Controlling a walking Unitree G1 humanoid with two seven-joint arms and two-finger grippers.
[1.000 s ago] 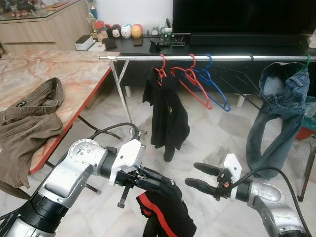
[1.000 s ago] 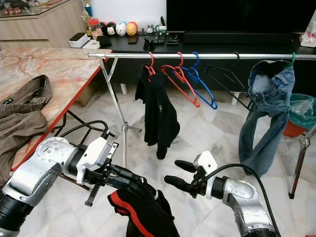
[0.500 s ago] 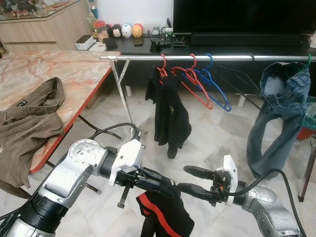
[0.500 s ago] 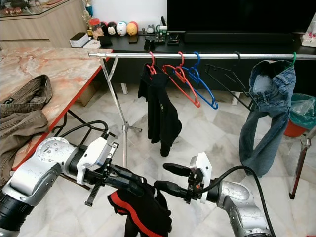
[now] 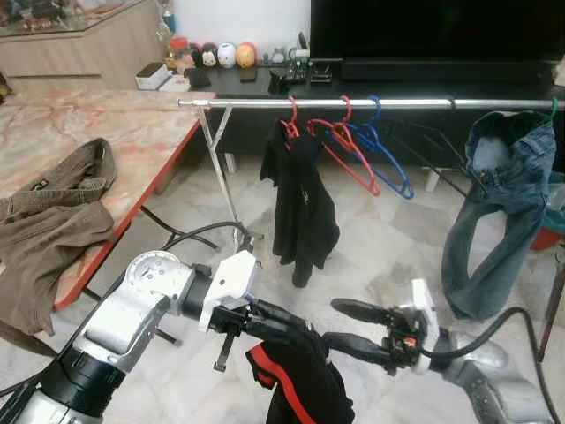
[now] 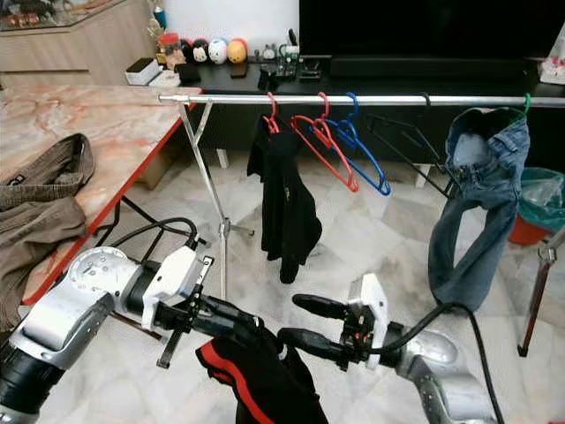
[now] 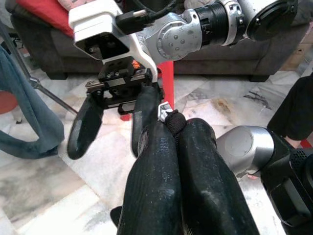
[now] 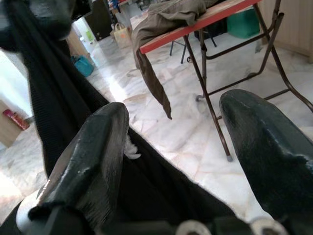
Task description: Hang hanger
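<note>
Right pincer (image 5: 346,327) has slid in beside the black garment (image 5: 296,384), fingers wide; left pincer (image 5: 296,331) clamps it. Close gently on cloth, then lift toward the rail (image 5: 371,103).

Even indoor daylight, sharp head views, soft wrist-view foregrounds.

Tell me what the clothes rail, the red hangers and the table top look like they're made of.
Clothes rail: looks like bare metal, a silver tube with a bright sheen.
Red hangers: probably plastic or coated wire; thin, uniformly coloured, glossy. Cannot tell which.
Table top: marble-patterned, pink-cream veins with a polished look and a red edge; could be stone or laminate.
</note>
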